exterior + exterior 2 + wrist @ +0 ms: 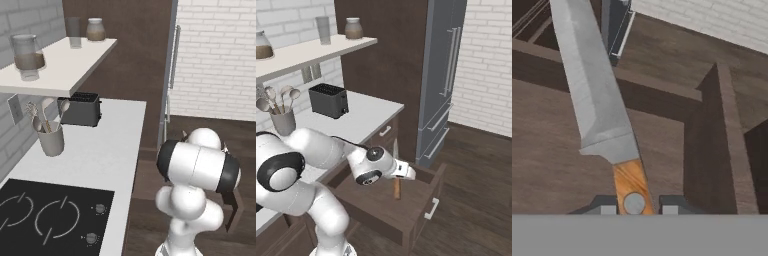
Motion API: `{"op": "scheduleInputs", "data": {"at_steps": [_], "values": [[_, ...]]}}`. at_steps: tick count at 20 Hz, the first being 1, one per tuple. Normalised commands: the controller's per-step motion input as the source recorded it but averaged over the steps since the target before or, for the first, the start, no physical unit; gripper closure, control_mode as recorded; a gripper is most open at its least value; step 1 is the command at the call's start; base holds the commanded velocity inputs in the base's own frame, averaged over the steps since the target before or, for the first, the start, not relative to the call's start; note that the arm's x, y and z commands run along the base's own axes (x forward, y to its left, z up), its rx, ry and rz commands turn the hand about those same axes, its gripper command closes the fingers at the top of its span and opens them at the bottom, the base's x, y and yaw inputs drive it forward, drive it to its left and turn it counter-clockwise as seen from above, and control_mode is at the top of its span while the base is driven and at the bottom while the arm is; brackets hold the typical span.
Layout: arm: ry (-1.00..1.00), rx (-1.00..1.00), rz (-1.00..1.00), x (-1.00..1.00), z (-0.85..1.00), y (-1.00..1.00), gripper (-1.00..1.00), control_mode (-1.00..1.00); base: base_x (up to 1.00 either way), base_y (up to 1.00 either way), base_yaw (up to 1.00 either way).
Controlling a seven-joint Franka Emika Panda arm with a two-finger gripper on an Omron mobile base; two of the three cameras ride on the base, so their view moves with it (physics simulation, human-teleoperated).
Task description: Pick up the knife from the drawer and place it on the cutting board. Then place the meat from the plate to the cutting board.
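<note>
**Hand view: gripper closed on the knife handle over the open drawer**

Hand view shows the knife (599, 95) running up and away from the gripper (635, 209), its long silver-grey blade pointing toward the top of the picture and its orange-brown handle sitting between the two dark fingertips (604, 206). The fingertips press against either side of the handle near its rivet, so the gripper is clenched on the knife. Below the blade lies the dark wooden floor of the drawer (547, 165), with a drawer wall rising on the right.

In the right base view the white arm reaches down from the lower left into the open drawer (428, 187), which is pulled out from under the tabletop (368, 117). The knife (396, 172) stands nearly upright just beside the hand, handle low and blade upward; whether its lower end touches the drawer floor is hard to tell from here.

On the tabletop, a black toaster (329, 100) stands near the wall, and a grey cup of utensils (281, 117) stands to its left. A shelf (311, 50) above carries jars.
</note>
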Motion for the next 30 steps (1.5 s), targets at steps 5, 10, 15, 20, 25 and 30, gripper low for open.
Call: {"op": "scheduleInputs", "data": {"at_steps": [5,10,15,20,25,30], "values": [[0.21,0.21,0.0,0.02,1.0,-0.35,1.0,-1.0,0.0,0.0,0.0],[0.18,0.22,-0.02,0.0,1.0,-0.34,1.0,-1.0,0.0,0.0,0.0],[0.06,0.18,-0.04,-0.35,0.83,-0.03,1.0,-1.0,0.0,0.0,0.0],[-0.09,0.03,-0.03,-0.6,0.15,0.7,1.0,-1.0,0.0,0.0,0.0],[-0.21,-0.09,0.06,-1.0,0.0,0.9,1.0,-1.0,0.0,0.0,0.0],[-0.06,-0.2,0.2,-0.96,0.11,0.9,1.0,-1.0,0.0,0.0,0.0]]}}
